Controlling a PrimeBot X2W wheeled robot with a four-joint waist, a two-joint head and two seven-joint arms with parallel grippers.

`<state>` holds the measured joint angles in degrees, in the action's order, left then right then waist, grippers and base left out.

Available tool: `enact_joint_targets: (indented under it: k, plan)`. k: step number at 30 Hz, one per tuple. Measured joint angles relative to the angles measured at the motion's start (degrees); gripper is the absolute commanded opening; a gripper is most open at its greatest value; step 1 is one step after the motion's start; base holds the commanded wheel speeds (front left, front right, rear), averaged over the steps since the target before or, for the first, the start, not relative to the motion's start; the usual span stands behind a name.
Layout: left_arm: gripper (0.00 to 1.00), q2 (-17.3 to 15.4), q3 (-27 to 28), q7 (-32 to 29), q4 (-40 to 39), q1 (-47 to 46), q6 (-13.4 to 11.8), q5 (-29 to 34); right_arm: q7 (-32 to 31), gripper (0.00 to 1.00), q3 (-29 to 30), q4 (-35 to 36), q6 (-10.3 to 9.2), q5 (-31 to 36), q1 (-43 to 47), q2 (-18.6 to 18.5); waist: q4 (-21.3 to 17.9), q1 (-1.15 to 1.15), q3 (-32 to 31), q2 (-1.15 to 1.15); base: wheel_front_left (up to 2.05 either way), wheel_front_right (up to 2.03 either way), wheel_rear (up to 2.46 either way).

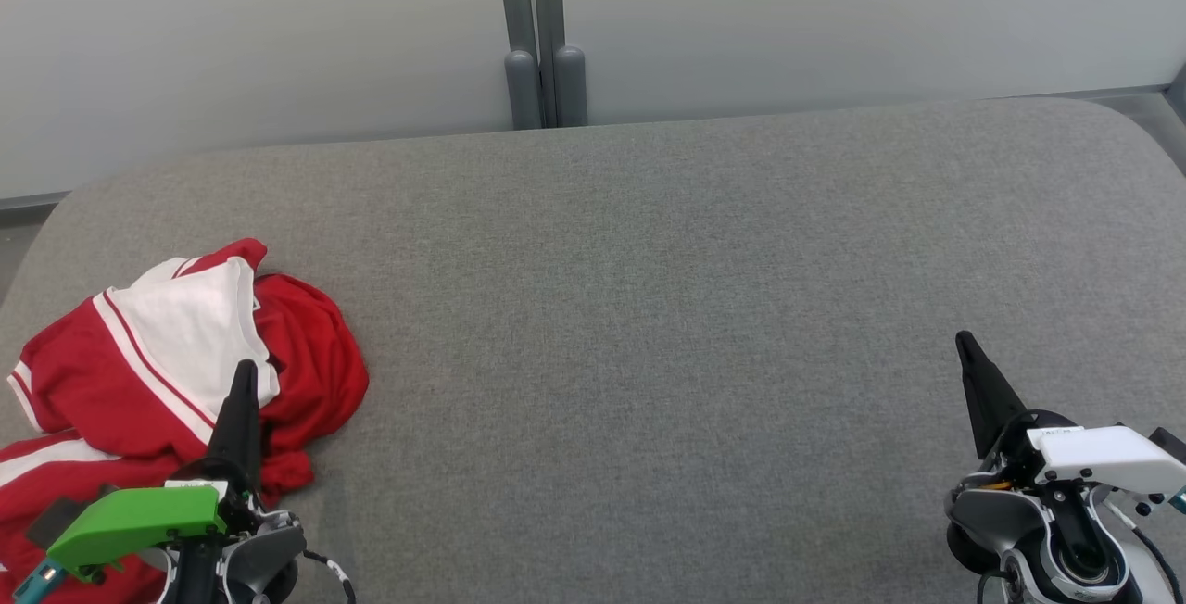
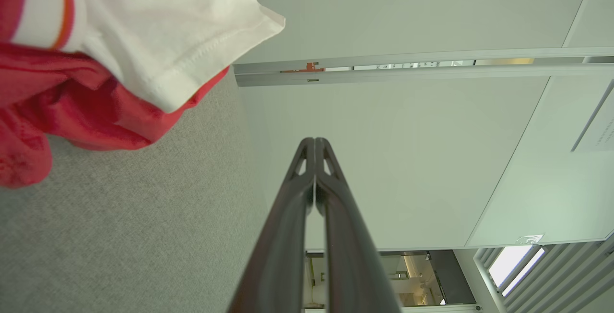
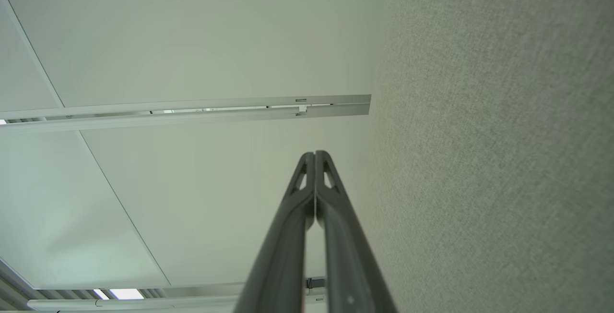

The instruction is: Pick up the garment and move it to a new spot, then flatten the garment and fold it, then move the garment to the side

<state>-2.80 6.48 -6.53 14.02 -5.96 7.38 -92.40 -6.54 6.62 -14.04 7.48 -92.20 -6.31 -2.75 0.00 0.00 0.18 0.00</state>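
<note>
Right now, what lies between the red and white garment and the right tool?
In the head view the stretch is bare: plain grey fabric surface runs from the crumpled garment to the right tool.

Big grey pad (image 1: 649, 308), and most of it lies open. From centre out to 3 o'clock and up to 12 and 1, it is bare fabric right to the rounded far edge. There is one heap in the way: the garment (image 1: 176, 372), bunched at 8 o'clock and spilling off the picture's left and bottom edges. The left gripper (image 1: 246, 371) rises at 7 o'clock across that heap's right side, fingers pressed together into one thin spike. The right gripper (image 1: 964, 340) stands at 4 o'clock, pinched just as thin, with bare pad all round it. Past the far edge the wall (image 1: 834, 20) closes the way, with a grey post (image 1: 545, 48) at 12 o'clock.
</note>
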Motion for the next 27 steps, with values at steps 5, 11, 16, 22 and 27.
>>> enact_joint_targets:
  k: [5, 11, 16, 22, 27]
  plan:
    - [1.00, 0.29, -0.14, 0.05, 1.53, 1.12, -0.15, 0.00, 0.00, 1.00, -0.03, -1.44, 0.00, 0.03, 0.77, 0.35, 0.00, 0.00, 0.00, 0.00, 0.00, 0.00, 0.00]
    - [1.00, 0.45, -1.02, 1.32, 1.85, 2.16, -0.18, 0.00, 0.62, 1.00, -0.96, -1.33, -0.01, 0.01, 1.68, 0.51, 0.05, 0.00, 0.03, 0.00, 0.00, 0.00, 0.00]
    - [1.00, 0.45, -1.40, 2.72, 0.71, 2.15, -0.18, 0.48, 1.64, 1.00, -2.31, 0.36, -0.01, 0.11, 1.66, 0.49, 0.12, 0.00, 0.03, 0.00, 0.00, 0.00, 0.00]
    - [1.00, 0.44, -2.12, 4.32, -0.86, 2.10, -0.18, 4.41, 3.44, 1.00, -4.23, 2.18, -0.01, 1.33, 1.57, 0.30, 0.21, 0.00, -0.10, 0.00, 0.00, 0.00, 0.00]
    - [1.00, 0.43, -2.90, 5.57, -1.87, 2.08, -0.18, 9.14, 5.20, 1.00, -6.09, 3.11, -0.01, 3.32, 1.32, -0.56, 0.27, 0.00, -0.20, 0.00, 0.00, 0.00, 0.00]
